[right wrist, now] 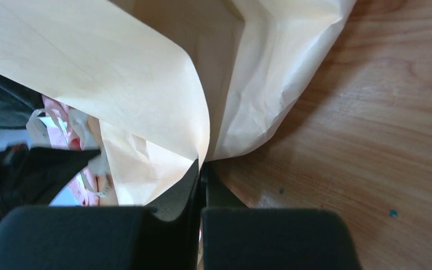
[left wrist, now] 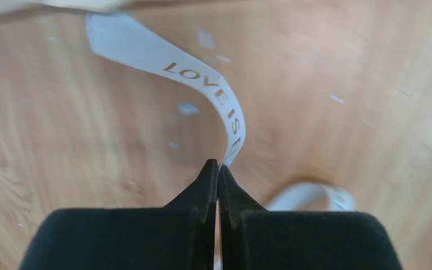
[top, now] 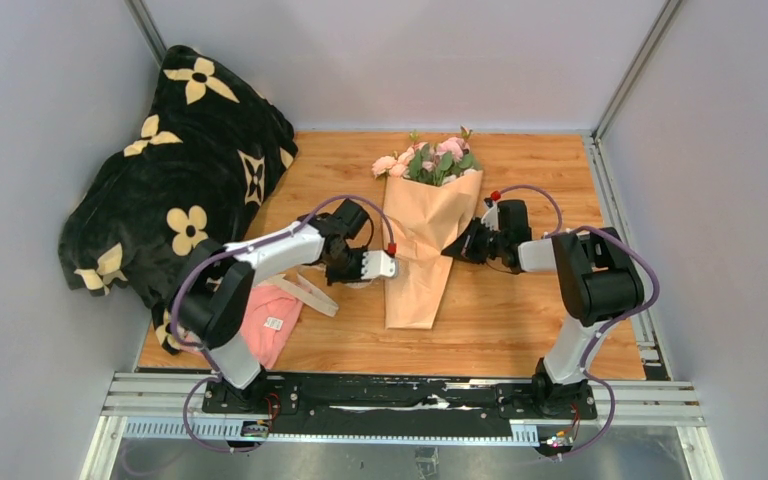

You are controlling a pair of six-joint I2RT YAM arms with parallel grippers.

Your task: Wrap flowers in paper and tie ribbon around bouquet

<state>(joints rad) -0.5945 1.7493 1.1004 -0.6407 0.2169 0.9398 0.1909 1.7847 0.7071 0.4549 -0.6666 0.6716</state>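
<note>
Ribbon (left wrist: 202,84): soft, slippery, best gripped flat across width; pinched in left pincer (left wrist: 218,166); paper (right wrist: 118,73) edge nipped by right pincer (right wrist: 201,169).

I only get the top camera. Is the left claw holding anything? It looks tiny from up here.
Observer: Yes. The left claw is shut on the ribbon, pinching it right at its tips.
Child: Is the ribbon plain?
Observer: No, it has gold letters on it. I can read "LOVE IS".
Child: And the right claw?
Observer: The right claw is shut, with its tips against a folded edge of the paper. It is pinching the paper.
</note>
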